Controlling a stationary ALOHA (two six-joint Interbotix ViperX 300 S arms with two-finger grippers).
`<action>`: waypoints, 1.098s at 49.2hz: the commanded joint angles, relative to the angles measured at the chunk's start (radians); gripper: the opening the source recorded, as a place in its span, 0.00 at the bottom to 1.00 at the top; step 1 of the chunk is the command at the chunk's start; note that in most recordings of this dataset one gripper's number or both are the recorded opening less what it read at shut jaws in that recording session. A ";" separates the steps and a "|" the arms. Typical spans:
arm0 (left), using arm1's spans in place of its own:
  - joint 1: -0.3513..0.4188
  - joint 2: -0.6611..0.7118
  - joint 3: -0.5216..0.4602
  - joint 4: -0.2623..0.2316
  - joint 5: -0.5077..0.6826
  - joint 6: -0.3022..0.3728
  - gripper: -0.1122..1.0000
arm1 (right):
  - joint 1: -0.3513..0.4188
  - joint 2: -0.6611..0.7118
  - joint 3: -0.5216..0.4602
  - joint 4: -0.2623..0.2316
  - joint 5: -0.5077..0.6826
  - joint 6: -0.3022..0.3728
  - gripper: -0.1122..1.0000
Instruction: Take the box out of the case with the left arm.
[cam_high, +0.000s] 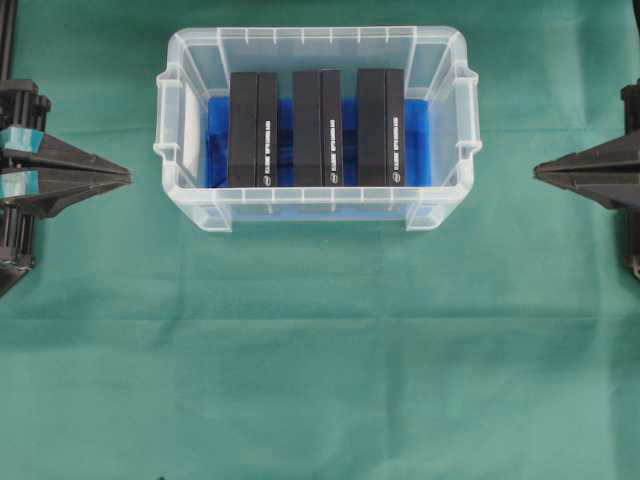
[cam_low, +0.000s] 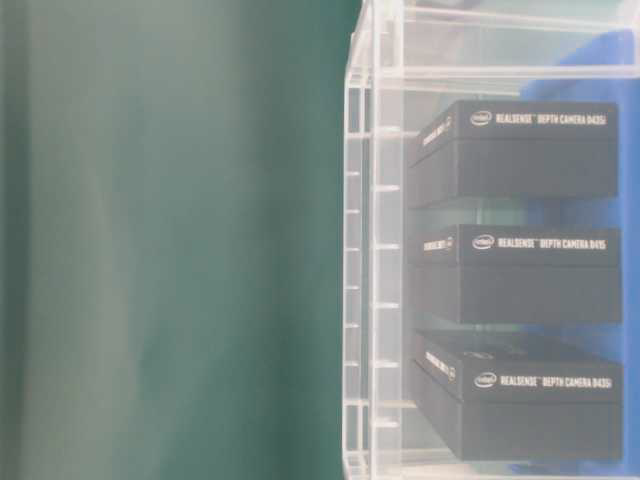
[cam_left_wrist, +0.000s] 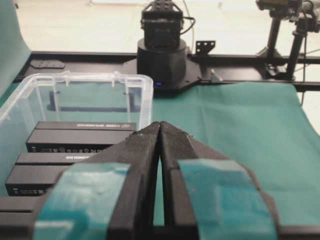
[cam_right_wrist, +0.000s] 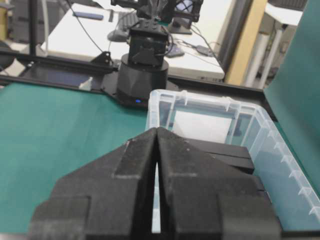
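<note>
The clear case (cam_high: 312, 36) with a blue lining sits at the top middle of the green cloth. Three black boxes stand side by side in it: a left box (cam_high: 252, 128), a middle one (cam_high: 317, 128) and a right one (cam_high: 380, 127). The table-level view shows them through the case wall (cam_low: 372, 260), the nearest box (cam_low: 520, 400) lowest. My left gripper (cam_high: 128, 178) is shut and empty, left of the case and pointing at it; its tips (cam_left_wrist: 160, 125) meet, with the case (cam_left_wrist: 75, 80) ahead on the left. My right gripper (cam_high: 536, 171) is shut and empty, right of the case (cam_right_wrist: 200, 97).
Green cloth (cam_high: 320, 360) covers the table in front of the case. Each wrist view shows the opposite arm's black base (cam_left_wrist: 162, 55) (cam_right_wrist: 142, 65) beyond the cloth. A camera stand (cam_left_wrist: 290, 30) rises at the far right behind the table.
</note>
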 joint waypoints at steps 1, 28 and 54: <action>0.000 0.003 -0.035 0.038 0.015 0.006 0.12 | -0.008 0.018 -0.015 0.000 -0.002 -0.009 0.11; -0.008 -0.074 -0.064 0.038 0.114 -0.005 0.11 | -0.012 0.063 -0.114 -0.057 0.291 -0.034 0.11; -0.023 -0.233 -0.265 0.038 0.382 0.000 0.11 | -0.012 0.071 -0.118 -0.051 0.500 -0.026 0.11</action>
